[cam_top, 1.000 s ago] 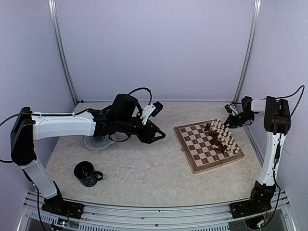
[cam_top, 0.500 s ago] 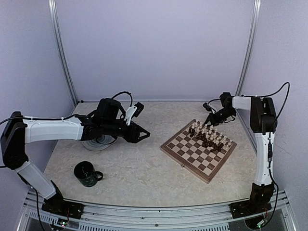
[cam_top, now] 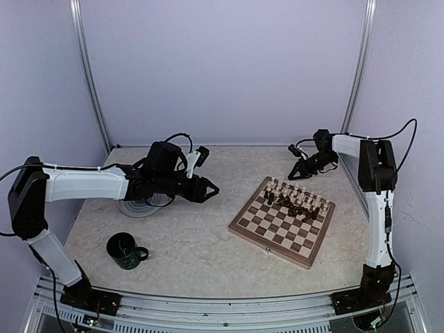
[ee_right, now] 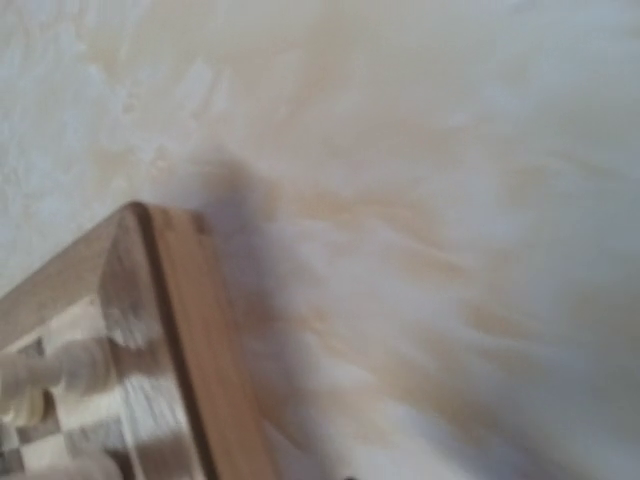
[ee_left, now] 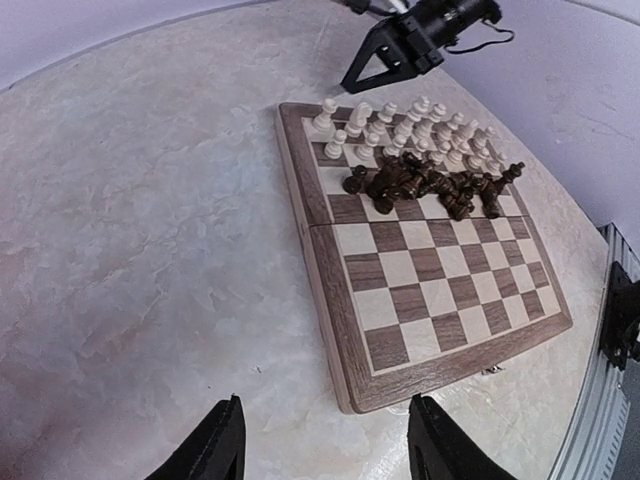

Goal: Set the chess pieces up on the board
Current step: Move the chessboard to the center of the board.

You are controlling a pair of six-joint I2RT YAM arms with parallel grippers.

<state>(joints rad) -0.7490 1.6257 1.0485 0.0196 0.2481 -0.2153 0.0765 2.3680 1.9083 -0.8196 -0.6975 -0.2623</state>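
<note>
The board (cam_top: 276, 226) lies turned at an angle on the right half of the table. It also shows in the left wrist view (ee_left: 440, 290). The chess pieces stand crowded along its far edge, the cream ones (cam_top: 297, 189) behind and the dark ones (cam_top: 297, 202) tumbled in front. My left gripper (cam_top: 210, 189) is open and empty, hovering left of the board; its fingertips (ee_left: 225, 440) frame the board's near corner. My right gripper (cam_top: 300, 173) is just beyond the board's far corner. The blurred right wrist view shows only that corner (ee_right: 185, 330), no fingers.
A dark green mug (cam_top: 126, 250) stands at the front left. A round grey plate (cam_top: 136, 207) lies under my left arm. Walls close the back and both sides.
The board has slid left and turned, with the pieces still on it. My right gripper moved left along the board's far side. My left gripper drew back left, then edged right.
</note>
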